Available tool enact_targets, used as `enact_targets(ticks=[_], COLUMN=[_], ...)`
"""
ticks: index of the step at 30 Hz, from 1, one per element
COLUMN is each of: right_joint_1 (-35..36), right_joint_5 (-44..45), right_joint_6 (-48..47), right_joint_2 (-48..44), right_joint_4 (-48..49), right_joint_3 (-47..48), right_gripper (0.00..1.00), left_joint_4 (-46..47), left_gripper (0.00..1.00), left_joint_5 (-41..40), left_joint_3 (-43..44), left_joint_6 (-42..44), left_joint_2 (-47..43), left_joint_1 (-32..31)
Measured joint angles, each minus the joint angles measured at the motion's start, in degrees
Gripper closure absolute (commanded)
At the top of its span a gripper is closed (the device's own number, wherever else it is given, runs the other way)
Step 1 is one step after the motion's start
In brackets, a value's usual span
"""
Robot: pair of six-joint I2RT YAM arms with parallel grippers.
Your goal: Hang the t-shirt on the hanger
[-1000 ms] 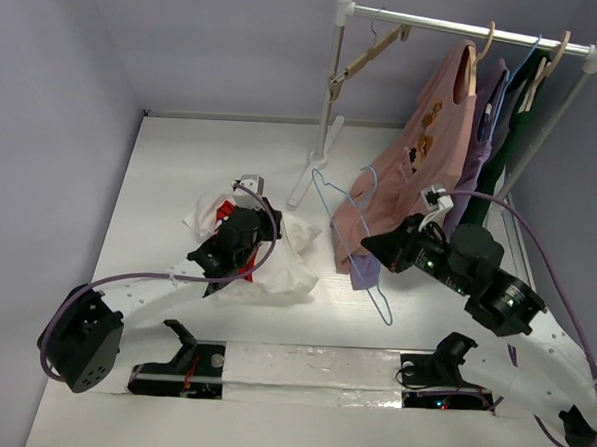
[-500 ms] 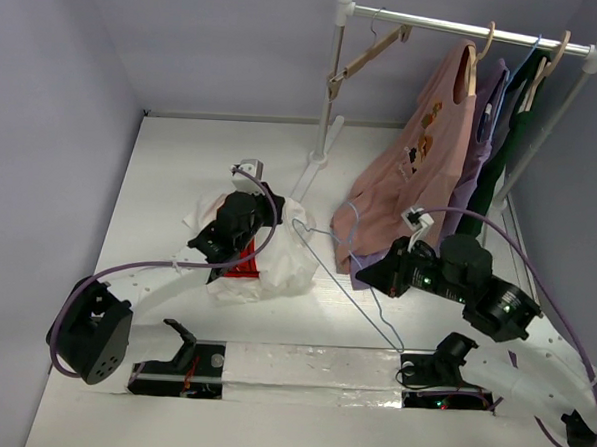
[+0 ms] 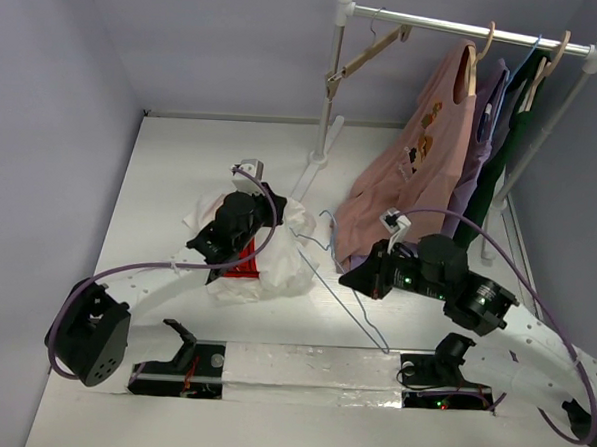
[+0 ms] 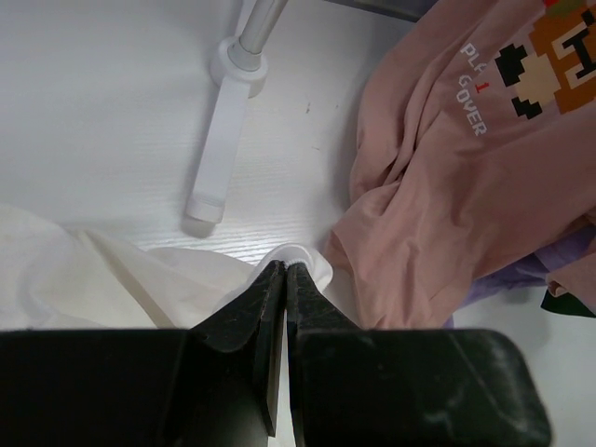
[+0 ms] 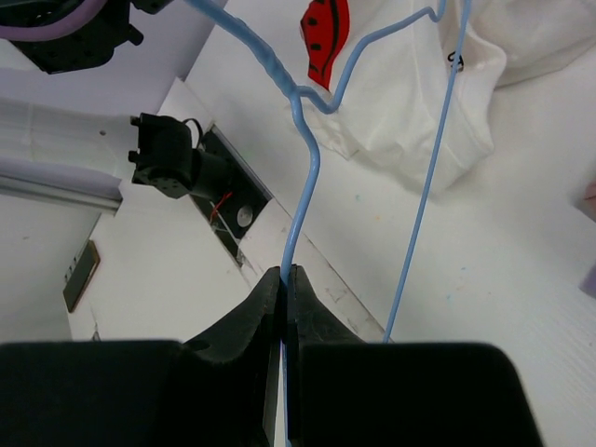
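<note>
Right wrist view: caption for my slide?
Right gripper shut on the light-blue wire hanger, with the crumpled white t-shirt lying beyond it.

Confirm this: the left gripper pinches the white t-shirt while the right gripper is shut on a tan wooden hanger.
Not quite. The right gripper is shut on the thin light-blue wire hanger, not a wooden one; the right wrist view shows the wire clamped there. The left gripper does pinch the t-shirt.

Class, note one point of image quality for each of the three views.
Top external: soft, even light, only faint shadows. Left wrist: pink shirt lettering sharp, jaws featureless black. Right wrist: hanger wire crisp; t-shirt nearly blends into the bright table.
</note>
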Motion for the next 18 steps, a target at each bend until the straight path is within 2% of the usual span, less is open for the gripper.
enact_targets(ticks=[11,18], right_joint_1=[8.5,19.1], right_joint_5=[8.6,13.1], right_joint_6=[1.8,1.9], right_joint_2=[2.7,8.0], right_joint_4=[12.1,13.1], right_joint_3=[-1.9,-0.4], right_gripper=[1.00,1.00], left_joint_4=[0.1,-1.3], left_gripper=[1.00,1.00], left_joint_5=[0.0,-1.4], left_joint_3=[-1.5,-1.5], left_joint_6=[-0.3,0.1], left_joint_2=[-6.3,-7.8], left_joint_1=[0.0,0.0])
